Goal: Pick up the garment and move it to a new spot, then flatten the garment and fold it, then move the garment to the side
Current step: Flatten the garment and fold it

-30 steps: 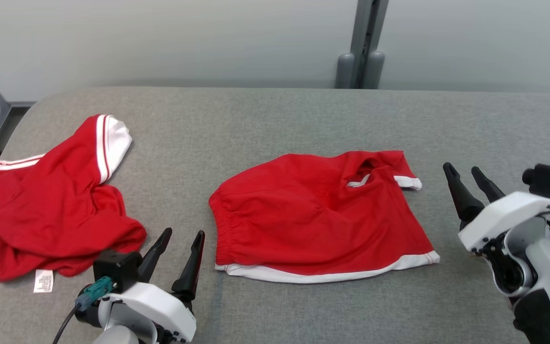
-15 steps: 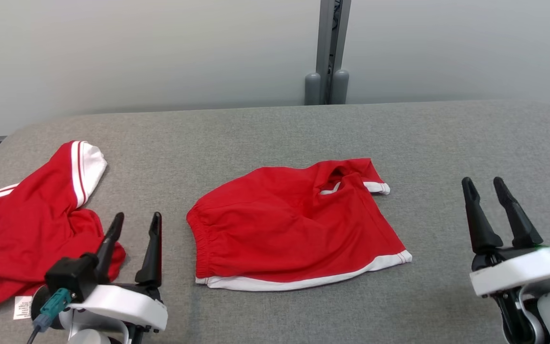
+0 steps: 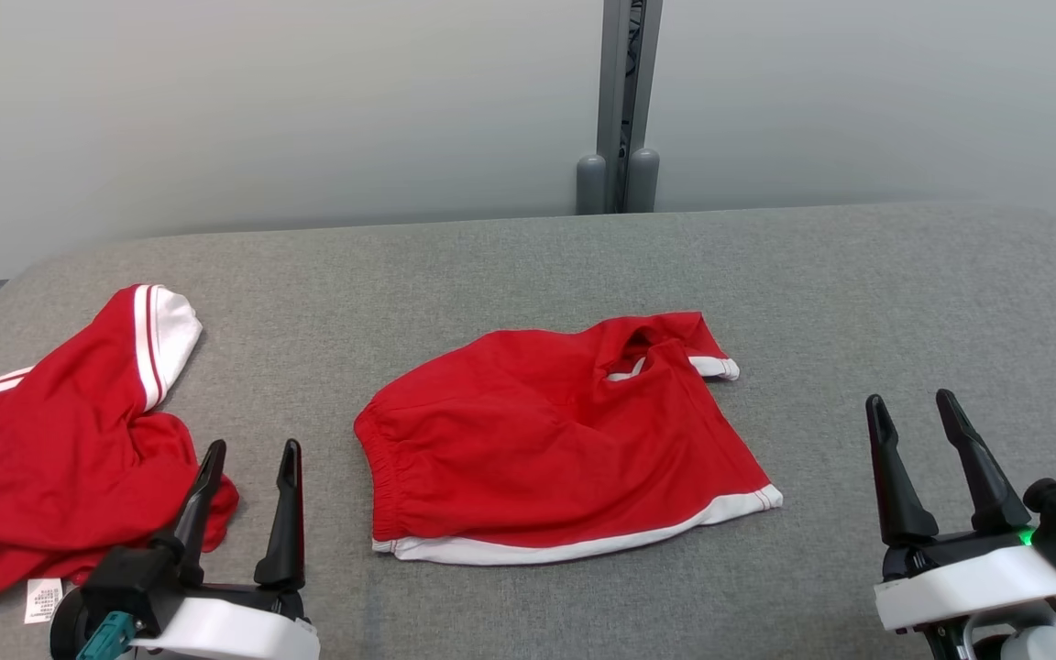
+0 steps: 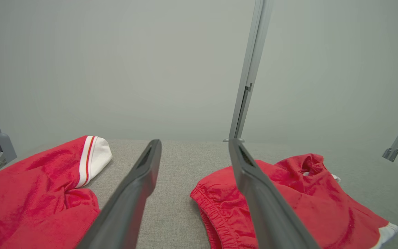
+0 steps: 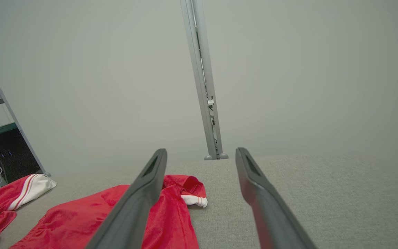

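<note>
Item 1, nearest, at 7 o'clock in the head view: left gripper (image 3: 253, 446), white body, two long dark fingers pointing up and spread wide, nothing between them. Its outer finger crossed the near edge of item 4; whether it touched could not be told. Item 2, at 5 o'clock: right gripper (image 3: 909, 399), fingers likewise spread wide and empty, over bare table, well apart from item 3. Item 3, centre: red shorts (image 3: 555, 449), the task's garment, lay flat on the table between the two grippers and were held by neither. Their elastic waistband faced 9 o'clock, a white-trimmed hem ran along the near edge toward 4 o'clock, and a white-edged leg opening gaped at their 1 o'clock corner. Item 4, at 8 to 9 o'clock: second red garment (image 3: 51, 440), crumpled, cut off by the left frame edge, apart from item 3. It had a white cuff with red stripes at its far end and a white care label (image 3: 42, 600) at its near edge, print too small to read. Item 5: table (image 3: 858, 293), grey fabric top, rounded far corners. Item 6, at 12 o'clock, beyond the table: grey upright post (image 3: 620, 92) with two rounded feet, set against a pale wall (image 3: 262, 110).
</note>
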